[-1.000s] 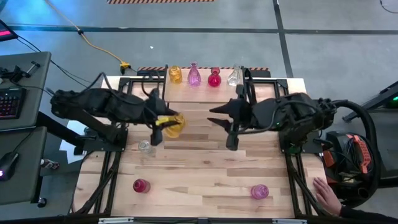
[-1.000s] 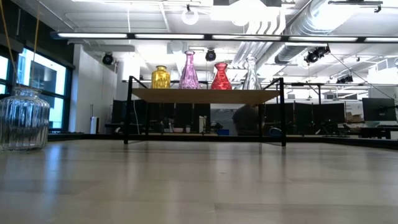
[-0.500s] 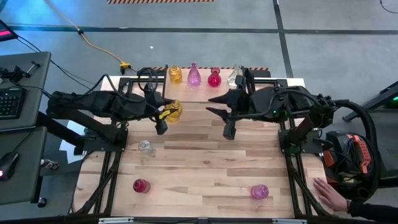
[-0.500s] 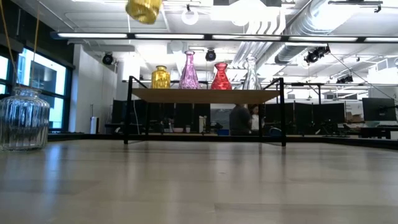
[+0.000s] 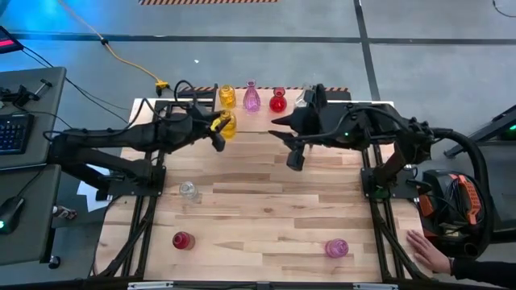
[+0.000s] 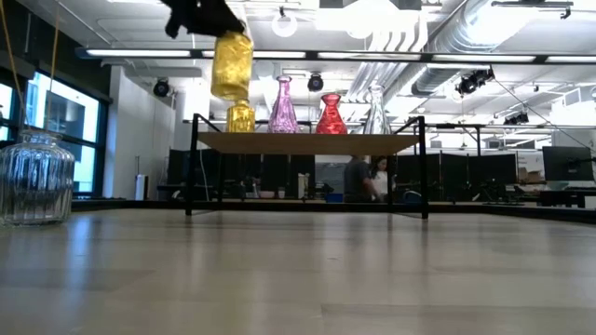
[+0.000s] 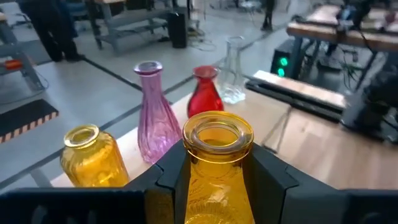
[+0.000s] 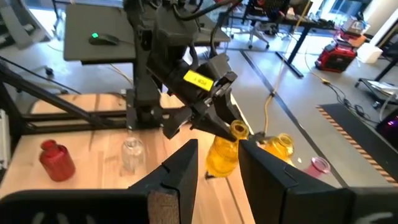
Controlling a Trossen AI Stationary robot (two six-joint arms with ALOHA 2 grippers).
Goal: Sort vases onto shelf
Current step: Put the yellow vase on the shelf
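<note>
Gripping a ribbed yellow glass vase (image 5: 226, 124) by its neck, the left gripper (image 7: 214, 180) has its jaws clenched on it, holding it upright in the air just in front of the shelf (image 6: 307, 143), near the yellow one already standing there. Shelf = light wood top w/ thin black metal legs; on it a row: squat yellow vase (image 7: 92, 155), tall fluted pink vase (image 7: 153, 115), red vase (image 7: 205, 94), clear vase (image 7: 233, 70), all narrow-necked. Right gripper (image 5: 295, 158) hovers over the butcher-block desk (image 5: 266, 209), jaws apart, empty. On the desk: ribbed clear vase (image 5: 188, 191), red vase (image 5: 183, 240), pink vase (image 5: 336, 248).
</note>
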